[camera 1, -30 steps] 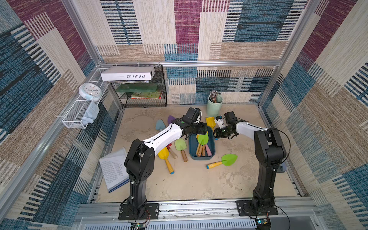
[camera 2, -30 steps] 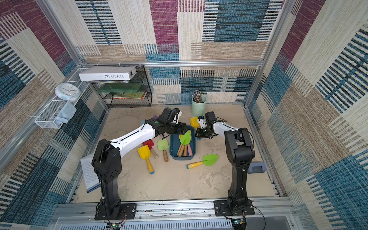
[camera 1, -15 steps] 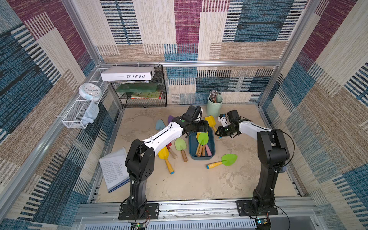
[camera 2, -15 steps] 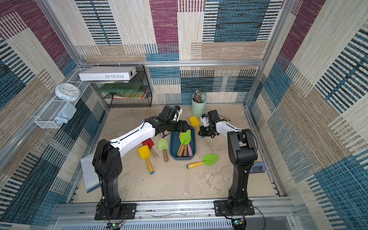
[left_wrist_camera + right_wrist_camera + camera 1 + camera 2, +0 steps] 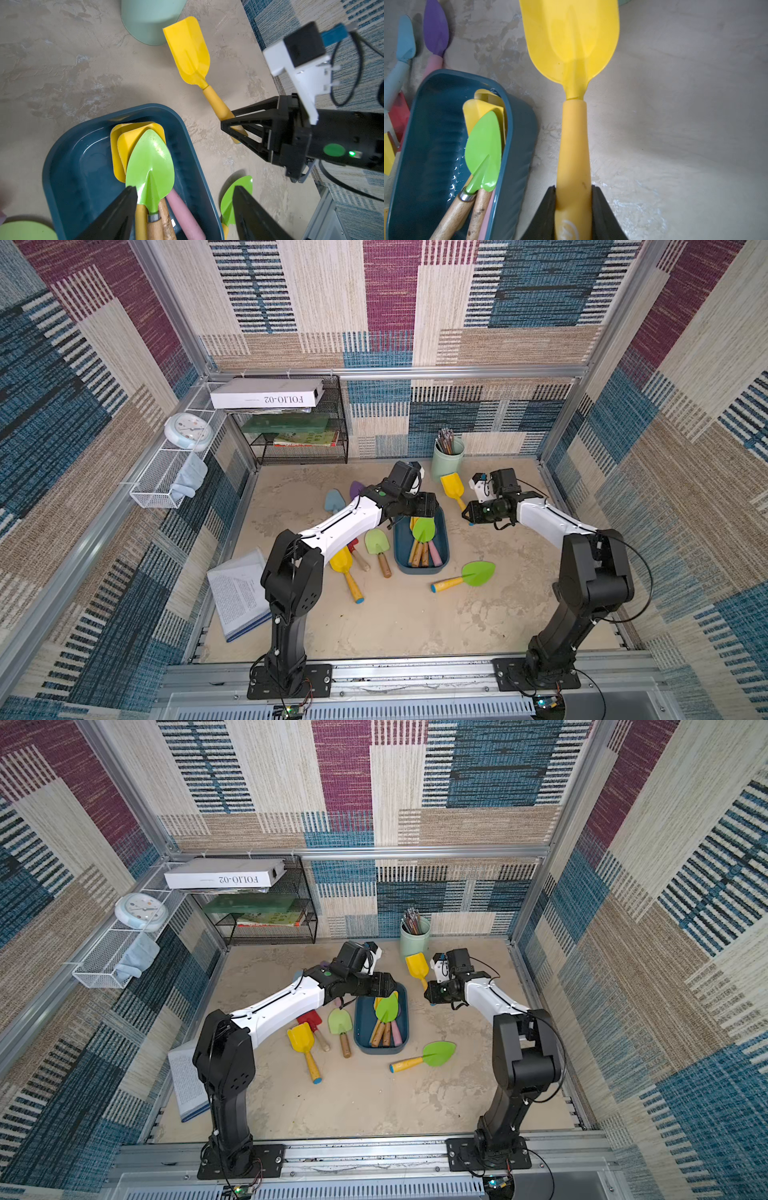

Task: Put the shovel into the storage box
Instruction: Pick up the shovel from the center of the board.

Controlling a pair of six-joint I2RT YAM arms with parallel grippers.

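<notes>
The right gripper (image 5: 574, 207) is clamped on the handle of the yellow plastic shovel (image 5: 571, 52), the handle being pressed between both black fingers (image 5: 546, 214) in the right wrist view. The shovel is located outside the dark teal-blue, round-cornered plastic storage box (image 5: 402, 549), at about 1 o'clock from it in both top views. Its square scoop is pointed toward the mint-green cylindrical cup (image 5: 446, 462) at 12 o'clock; it is raised off the sandy beige tabletop (image 5: 374, 635). Compared with a second ago, the right arm's elbow is seen shifted toward 3 o'clock, and the gripper and shovel are drawn a little farther from the box's rim. The left gripper (image 5: 184, 188) is spread open and empty above the box's 12 o'clock end, little changed in place. Inside the box a green leaf-bladed trowel with a wooden handle (image 5: 150, 166) is laid over two yellow scoops (image 5: 120, 145), beside a pink handle (image 5: 182, 214). A green leaf-bladed shovel with a yellow handle (image 5: 465, 576) is left at 4 o'clock of the box, and further shovels (image 5: 376, 541) are scattered at 9 o'clock, all unmoved.
</notes>
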